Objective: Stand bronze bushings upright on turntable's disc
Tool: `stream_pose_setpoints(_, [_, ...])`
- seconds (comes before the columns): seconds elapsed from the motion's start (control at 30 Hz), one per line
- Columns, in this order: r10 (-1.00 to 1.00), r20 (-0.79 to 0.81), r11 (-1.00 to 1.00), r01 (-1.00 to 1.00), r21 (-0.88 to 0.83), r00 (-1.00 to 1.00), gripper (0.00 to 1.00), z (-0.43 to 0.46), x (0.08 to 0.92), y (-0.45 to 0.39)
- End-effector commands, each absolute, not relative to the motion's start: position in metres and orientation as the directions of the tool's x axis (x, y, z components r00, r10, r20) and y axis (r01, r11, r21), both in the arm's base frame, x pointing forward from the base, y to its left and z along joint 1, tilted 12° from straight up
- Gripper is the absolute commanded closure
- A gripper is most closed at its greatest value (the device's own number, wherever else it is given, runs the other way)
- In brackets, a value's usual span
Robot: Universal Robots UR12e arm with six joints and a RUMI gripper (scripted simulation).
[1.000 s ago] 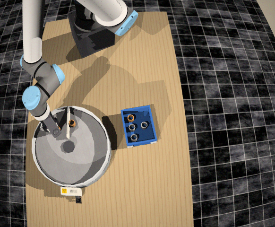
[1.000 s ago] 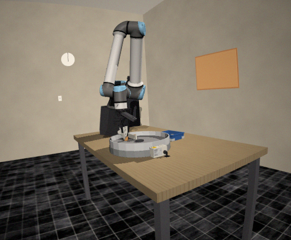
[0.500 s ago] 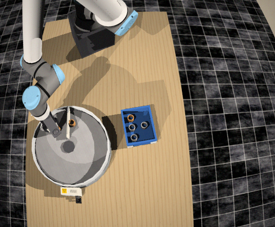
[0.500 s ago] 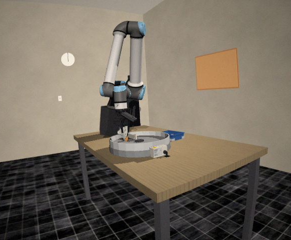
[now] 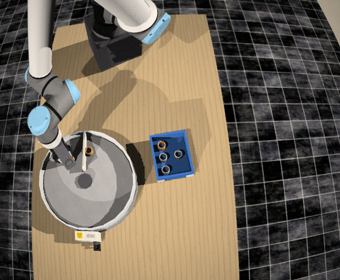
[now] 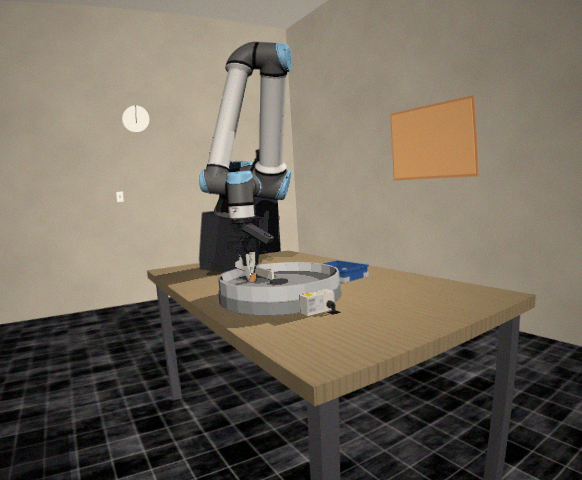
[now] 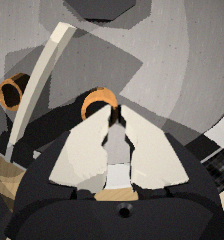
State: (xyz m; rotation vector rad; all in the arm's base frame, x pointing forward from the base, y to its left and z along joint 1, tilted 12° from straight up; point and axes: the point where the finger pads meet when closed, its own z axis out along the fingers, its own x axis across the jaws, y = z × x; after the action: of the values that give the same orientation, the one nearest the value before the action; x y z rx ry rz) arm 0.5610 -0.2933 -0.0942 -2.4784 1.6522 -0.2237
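My gripper [image 5: 70,160] [image 6: 250,272] [image 7: 114,106] is low over the back left part of the turntable's grey disc [image 5: 106,186] [image 7: 182,55]. It is shut on the wall of a bronze bushing [image 7: 98,98] [image 6: 252,277], which stands upright with its open end up. A second bronze bushing [image 5: 89,150] [image 7: 12,93] stands on the disc beyond a cream bar [image 5: 84,151] [image 7: 42,75]. The dark hub [image 5: 84,181] [image 7: 99,7] is apart from both. The blue crate [image 5: 167,134] [image 6: 350,268] holds one bronze bushing [image 5: 161,143] and three steel bushings [image 5: 163,157] [image 5: 178,154] [image 5: 165,169].
The turntable has a raised white rim [image 5: 132,181] [image 6: 281,294] and a control box [image 5: 87,235] [image 6: 314,302] at its front. The arm's dark base [image 5: 113,45] stands at the back of the wooden table [image 5: 179,226]. The crate sits right of the turntable.
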Motion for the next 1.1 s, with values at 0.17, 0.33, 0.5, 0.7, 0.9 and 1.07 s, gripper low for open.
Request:
stream_pose_setpoints(0.17, [-0.924,0.039,-0.38,-0.901,-0.211,0.381,1.0,-0.0937,0.5614,-0.2937])
stream_pose_setpoints(0.33, [-0.924,0.039,-0.38,-0.901,-0.211,0.381,0.94,-0.0937,0.5614,-0.2937])
stream_pose_setpoints(0.5, [-0.924,0.039,-0.38,-0.901,-0.211,0.381,0.94,-0.0937,0.5614,-0.2937])
stream_pose_setpoints(0.7, [-0.924,0.039,-0.38,-0.901,-0.211,0.381,0.94,-0.0937,0.5614,-0.2937])
stream_pose_setpoints(0.9, [-0.924,0.039,-0.38,-0.901,-0.211,0.381,0.94,-0.0937,0.5614,-0.2937])
stream_pose_setpoints(1.07, [-0.924,0.039,-0.38,-0.901,-0.211,0.381,0.94,-0.0937,0.5614,-0.2937])
